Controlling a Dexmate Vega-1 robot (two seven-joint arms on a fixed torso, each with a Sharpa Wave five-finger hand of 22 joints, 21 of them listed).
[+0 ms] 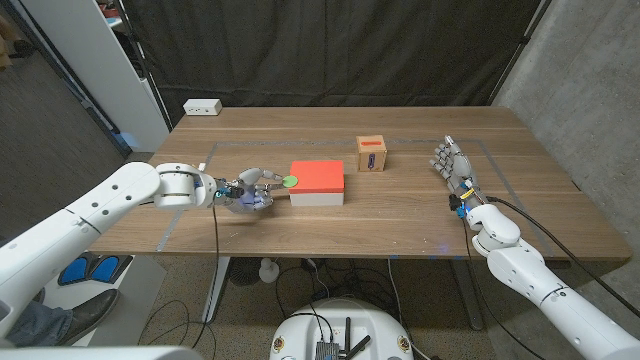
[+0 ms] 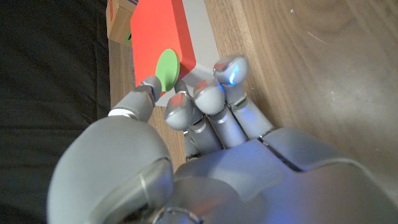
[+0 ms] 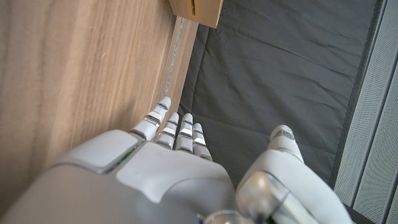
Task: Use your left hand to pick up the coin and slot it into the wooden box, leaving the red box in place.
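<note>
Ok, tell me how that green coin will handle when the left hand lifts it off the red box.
The green coin looks thin, flat and probably light, lying at the red box edge, so the left hand likely must pinch its rim. Round, it could roll if dropped.

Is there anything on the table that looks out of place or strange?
Mostly no. The green coin sits on the red box's top at its edge, beside the left robot hand, rather than on the table. The wooden box stands upright.

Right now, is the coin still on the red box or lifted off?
On it. The green coin lies flat on the red box at its corner; the left hand's fingers are beside it.
</note>
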